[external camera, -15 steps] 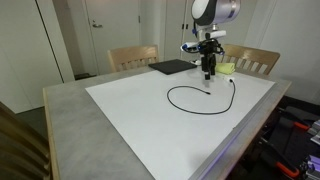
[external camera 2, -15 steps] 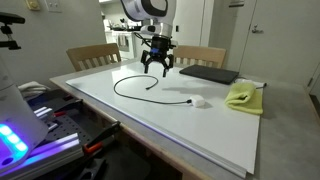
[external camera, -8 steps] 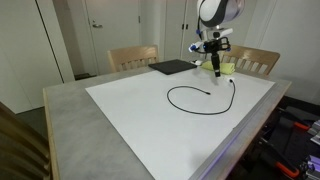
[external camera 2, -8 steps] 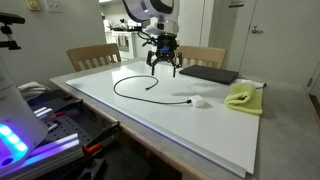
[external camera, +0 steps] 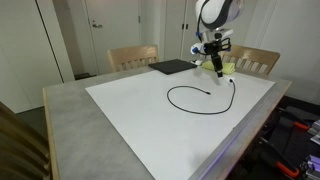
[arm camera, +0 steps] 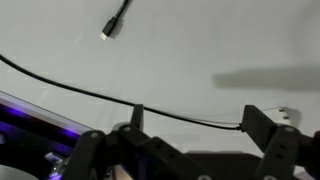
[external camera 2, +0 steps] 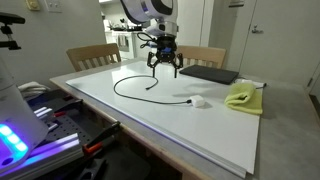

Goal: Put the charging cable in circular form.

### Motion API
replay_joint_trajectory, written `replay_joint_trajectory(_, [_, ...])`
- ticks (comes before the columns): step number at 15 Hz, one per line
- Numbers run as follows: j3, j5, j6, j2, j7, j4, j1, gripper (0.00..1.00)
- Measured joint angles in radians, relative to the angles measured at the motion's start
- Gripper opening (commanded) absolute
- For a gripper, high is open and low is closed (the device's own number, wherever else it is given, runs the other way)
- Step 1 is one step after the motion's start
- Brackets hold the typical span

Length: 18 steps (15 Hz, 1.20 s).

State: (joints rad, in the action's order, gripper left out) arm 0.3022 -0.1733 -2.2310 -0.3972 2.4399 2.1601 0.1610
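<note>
White sheet [external camera: 130,115] bears the charging cable [arm camera: 100,97], looped just beside the claw [external camera 2: 163,68]. Spread and empty, it hovers, likely sparing the loop.

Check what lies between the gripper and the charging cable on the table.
Nothing. In an exterior view the open gripper hovers above the charging cable, with only air and the bare white table cover between them.

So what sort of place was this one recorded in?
Probably a room in a home: plain white doors, a grey table with wooden chairs, and lit electronic equipment beside it.
</note>
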Motion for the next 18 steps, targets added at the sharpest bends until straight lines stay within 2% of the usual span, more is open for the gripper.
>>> replay_joint_trajectory(3, [-0.010,-0.112,0.002,0.000,-0.040,0.001,-0.021,1.00])
replay_joint_trajectory(6, [-0.020,-0.171,-0.012,0.000,-0.106,0.001,-0.038,1.00])
replay_joint_trajectory(8, [-0.035,-0.170,-0.041,0.001,-0.169,0.001,-0.063,1.00])
replay_joint_trajectory(18, [-0.039,-0.172,-0.039,-0.001,-0.168,-0.001,-0.068,1.00])
